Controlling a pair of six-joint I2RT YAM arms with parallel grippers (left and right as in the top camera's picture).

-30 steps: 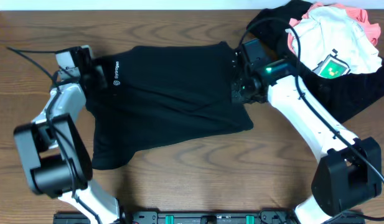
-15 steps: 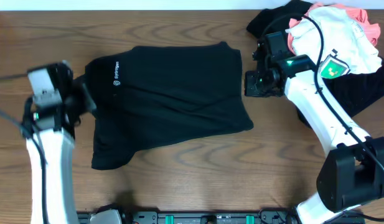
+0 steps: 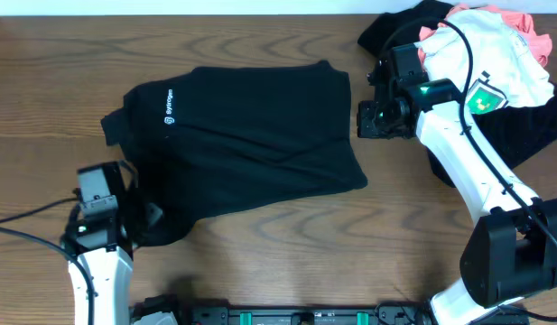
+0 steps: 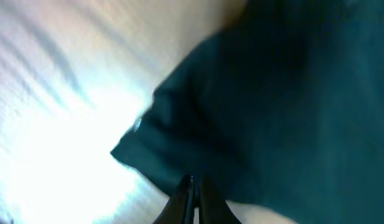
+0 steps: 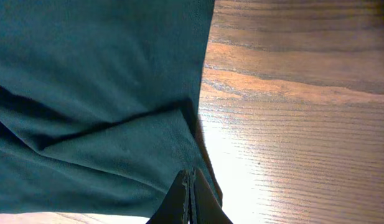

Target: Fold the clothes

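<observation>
A black shirt [image 3: 242, 135] lies spread and partly folded in the middle of the table, its small white logo [image 3: 169, 116] near the upper left. My left gripper [image 3: 144, 217] sits at the shirt's front-left corner, jaws shut; the blurred left wrist view shows the left gripper [image 4: 193, 182] with its tips over dark fabric [image 4: 291, 93], nothing visibly pinched. My right gripper [image 3: 361, 120] hovers just off the shirt's right edge, shut and empty. In the right wrist view, the right gripper [image 5: 189, 174] points at the shirt's hem [image 5: 86, 93].
More clothes are heaped at the back right: a white garment with green print [image 3: 481, 54], a coral-pink one [image 3: 531, 23] and a black one [image 3: 531, 126] under them. Bare wooden table [image 3: 287, 253] lies in front of the shirt and at the far left.
My left arm swung from the shirt's upper-left corner down to its front-left corner. My right gripper drew back rightward off the shirt's edge, then held still.
</observation>
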